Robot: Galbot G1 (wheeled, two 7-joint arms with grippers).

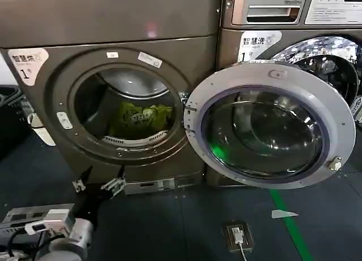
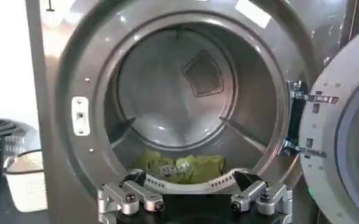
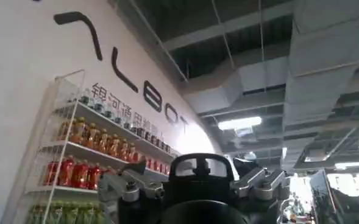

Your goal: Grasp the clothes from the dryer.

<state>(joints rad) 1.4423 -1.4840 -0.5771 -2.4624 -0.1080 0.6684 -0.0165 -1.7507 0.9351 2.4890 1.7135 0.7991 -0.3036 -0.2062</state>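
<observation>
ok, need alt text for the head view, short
The left hand, open, sits low in front of the bronze-brown dryer, just below its round opening. The yellow-green clothes lie on the drum floor inside, and the glass door is swung wide open to the right.

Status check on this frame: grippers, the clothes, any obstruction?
Left gripper open, empty, below the dryer mouth. Right gripper open, aimed at ceiling. Clothes on drum floor, untouched. Door swung wide, path clear.
</observation>
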